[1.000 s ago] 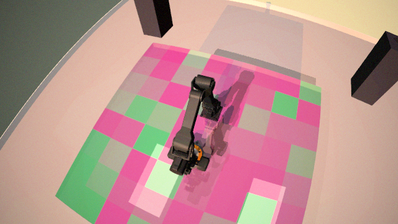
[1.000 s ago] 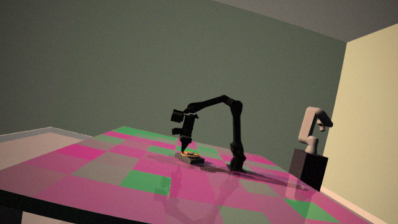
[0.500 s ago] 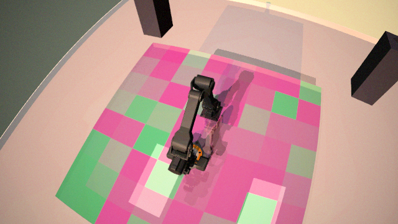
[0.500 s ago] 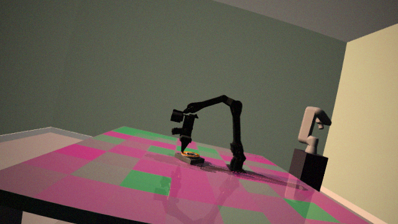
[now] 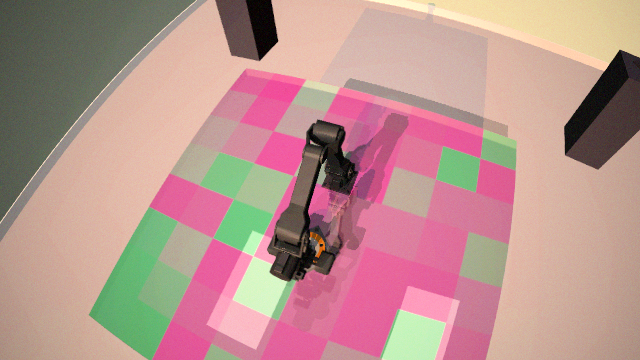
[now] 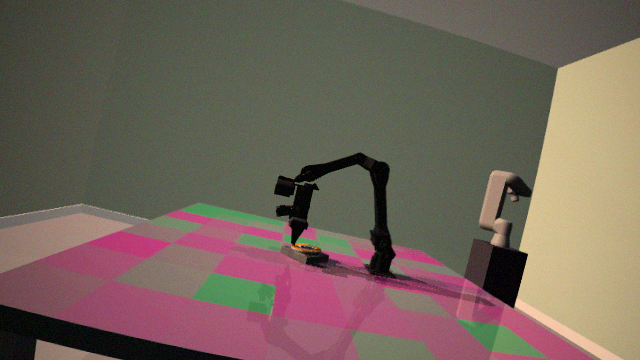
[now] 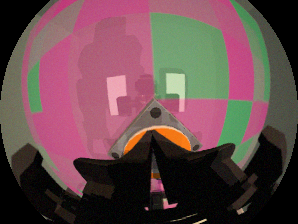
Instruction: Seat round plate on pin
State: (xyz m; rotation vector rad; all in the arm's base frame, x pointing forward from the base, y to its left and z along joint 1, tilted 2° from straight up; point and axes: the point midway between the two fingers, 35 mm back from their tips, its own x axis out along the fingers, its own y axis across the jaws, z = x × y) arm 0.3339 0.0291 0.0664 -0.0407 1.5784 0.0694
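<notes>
Tabletop (image 6: 150,272): glossy pink, green and grey checker.
Grey base (image 6: 306,256) is set flat near the middle, carrying the orange-rimmed round plate (image 6: 306,247); the arm's foot (image 6: 381,264) is mounted just beside it. Reflections are seen across the surface.

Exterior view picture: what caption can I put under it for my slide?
Black robot arm points its shut gripper down at the orange-rimmed plate on its grey base.

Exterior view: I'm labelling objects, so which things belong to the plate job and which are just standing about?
Job:
plate, orange-rimmed
base under it
tool, shut on nothing, tip down at the plate

Standing about:
white arm
its dark pedestal
second dark block, seen from the top
</notes>
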